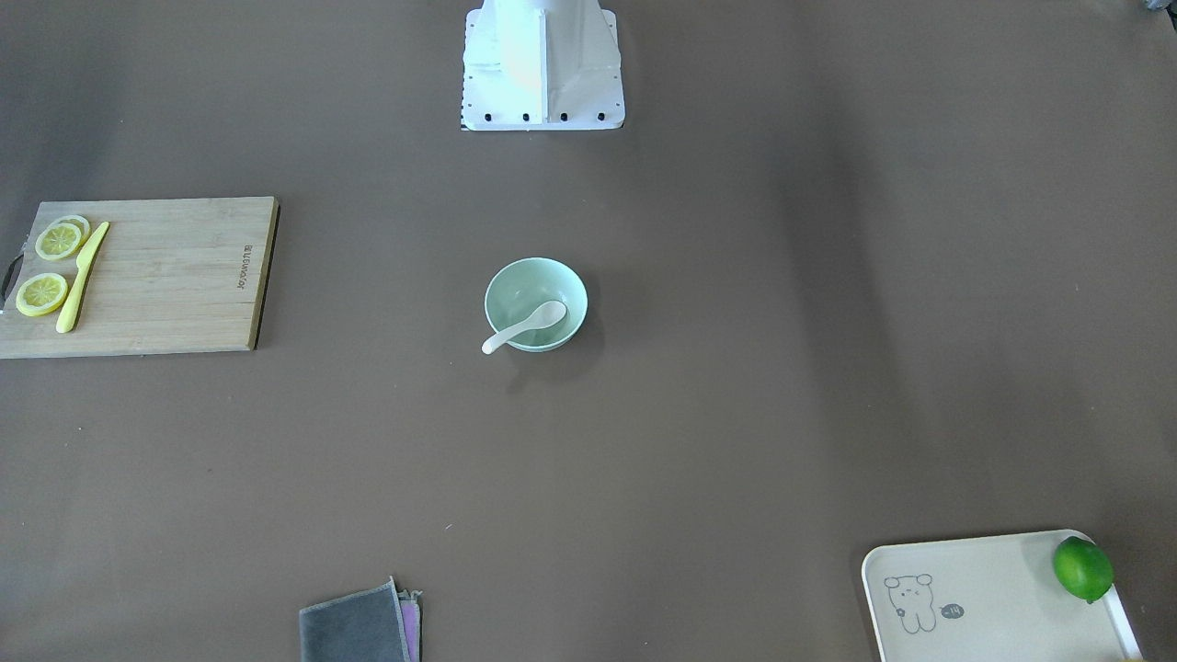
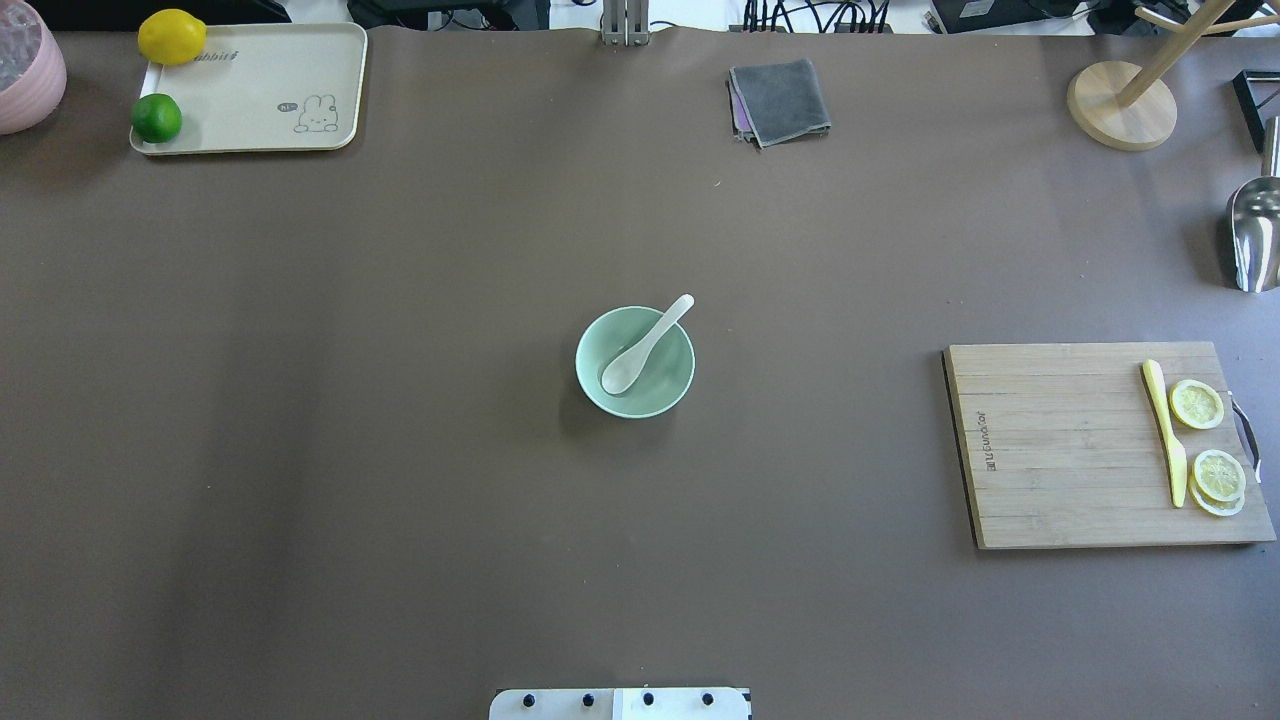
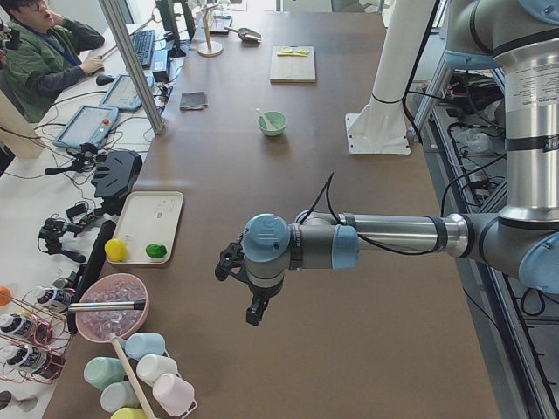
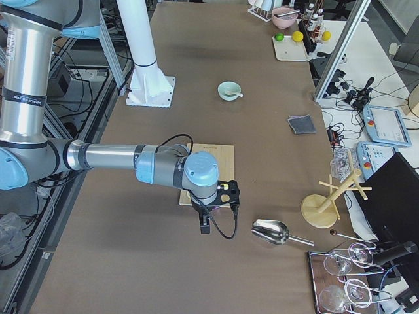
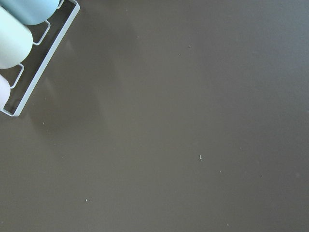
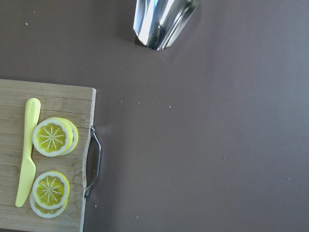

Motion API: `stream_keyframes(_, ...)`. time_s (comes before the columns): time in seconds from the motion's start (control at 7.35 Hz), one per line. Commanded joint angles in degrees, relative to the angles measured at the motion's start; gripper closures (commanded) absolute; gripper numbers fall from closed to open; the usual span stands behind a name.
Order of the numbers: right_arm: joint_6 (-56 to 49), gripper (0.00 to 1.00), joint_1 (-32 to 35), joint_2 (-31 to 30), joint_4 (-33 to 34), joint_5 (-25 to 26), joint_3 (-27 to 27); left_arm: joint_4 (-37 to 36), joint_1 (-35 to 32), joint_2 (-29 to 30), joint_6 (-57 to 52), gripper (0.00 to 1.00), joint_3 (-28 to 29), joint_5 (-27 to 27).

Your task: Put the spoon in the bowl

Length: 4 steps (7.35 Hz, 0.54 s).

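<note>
Spoon [image 2: 645, 347] is found in the bowl [image 2: 660, 394]: the scoop lies on the inner floor, and the handle is leaned over the rim and projects past it on the side away from the robot's base, angled toward the robot's right. The bowl is seated upright near the middle of the table [image 2: 400, 400], well apart from everything else. Neither arm is seen in the overhead or front-facing views. The left gripper [image 3: 253, 314] is seen only in the exterior left view, pointed down over bare table at the robot's left end; whether its jaws are wide or narrow cannot be told. The right gripper [image 4: 205, 227] is seen only in the exterior right view, pointed down near the handle end of the cutting board [image 2: 1060, 450]; its jaw state cannot be told either. On the board, a yellow knife [image 2: 1165, 430] is laid beside lemon slices [image 2: 1197, 404]. A metal scoop [image 2: 1255, 235] is recorded beyond the board. A cream tray [image 2: 260, 90] at the far left corner carries a lime [image 2: 157, 118] and a lemon [image 2: 172, 37]. A folded grey cloth [image 2: 780, 100] lies at the far edge.
</note>
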<state>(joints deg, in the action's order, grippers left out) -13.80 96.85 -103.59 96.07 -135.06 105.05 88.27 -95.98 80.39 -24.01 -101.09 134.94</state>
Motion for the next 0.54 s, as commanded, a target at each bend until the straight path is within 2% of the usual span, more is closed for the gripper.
stream_keyframes(0.0,-0.5,0.00,0.8,-0.6,0.0,-0.4,0.0,0.2,0.0,-0.8,-0.1,0.00,-1.4,-0.6)
stream_keyframes(0.41,-0.7,0.00,0.7,-0.6,0.0,-1.3,-0.2,0.2,0.0,-0.8,0.0,0.00,-1.2,-0.6)
